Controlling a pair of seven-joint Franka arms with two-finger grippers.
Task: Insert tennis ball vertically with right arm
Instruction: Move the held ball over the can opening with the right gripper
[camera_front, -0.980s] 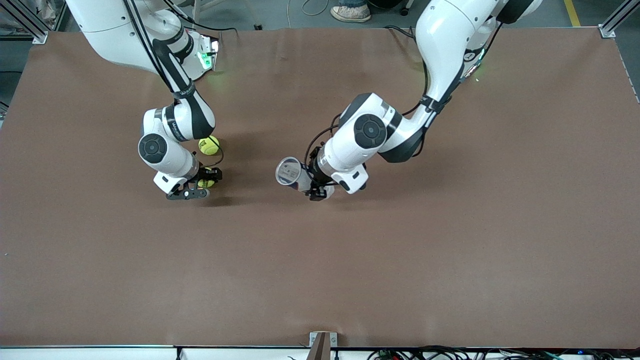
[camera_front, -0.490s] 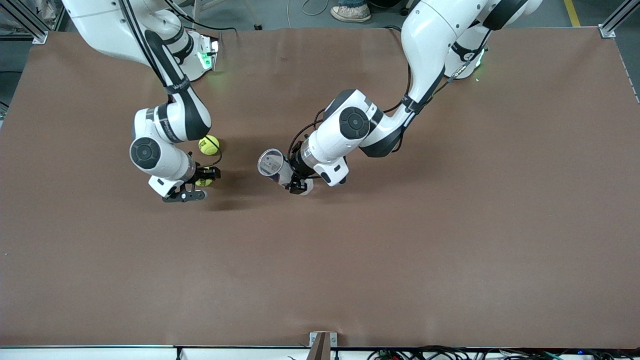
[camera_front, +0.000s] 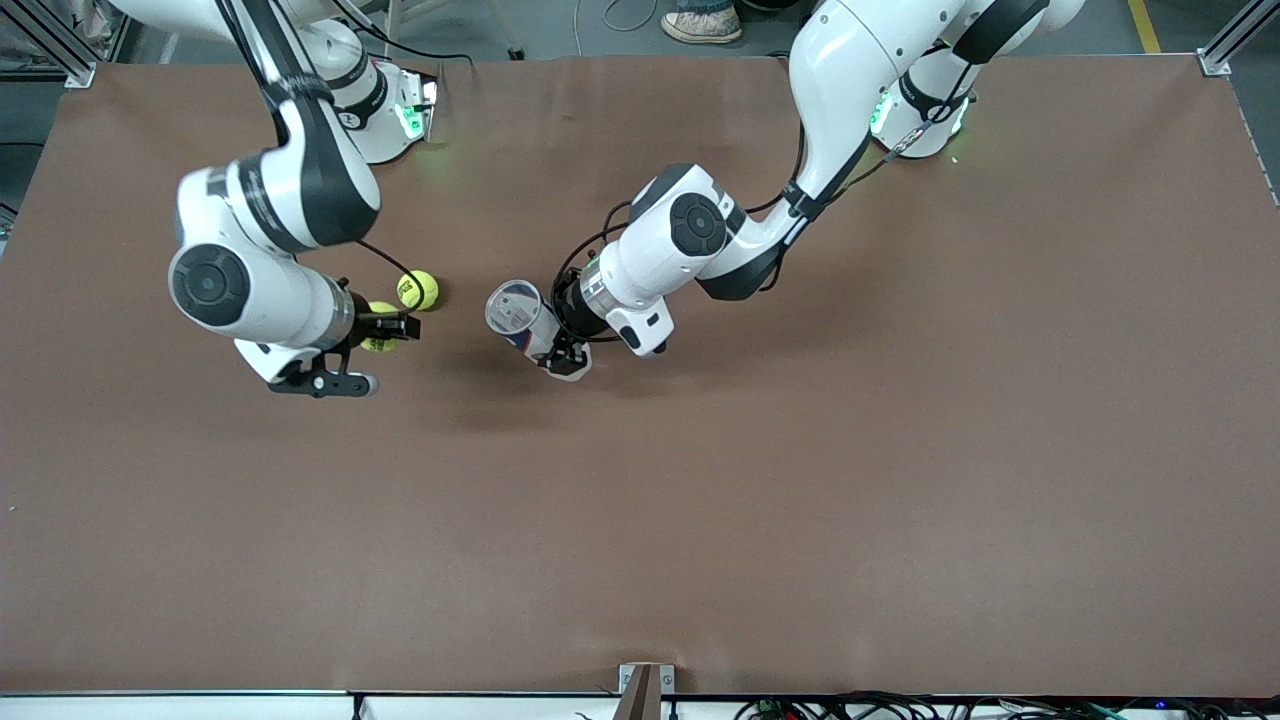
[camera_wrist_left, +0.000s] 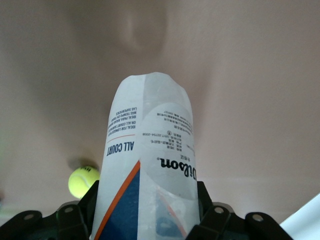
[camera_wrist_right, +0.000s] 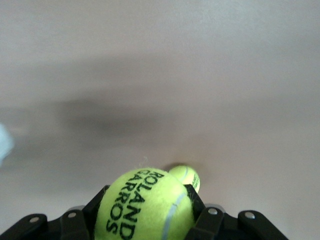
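Starting at the right arm's end of the counter (camera_front: 900, 480), you see the right arm (camera_front: 260, 250) reaching down from its base, its right gripper (camera_front: 385, 328) up in the air with its fingers (camera_wrist_right: 95, 207) clamped on a yellow-green tennis ball (camera_front: 378, 340); in the right wrist view that held ball (camera_wrist_right: 145, 205) fills the gap between the fingers and shows black lettering. A second tennis ball (camera_front: 418, 290) lies on the counter just beside the held one, slightly farther from the front camera. Moving toward the left arm's end, you find the left gripper (camera_front: 555, 345) with its fingers closed around a clear tennis ball can (camera_front: 520, 318), held tilted off the counter, its open mouth turned up toward the front camera. In the left wrist view the can (camera_wrist_left: 147, 165) shows a printed label.
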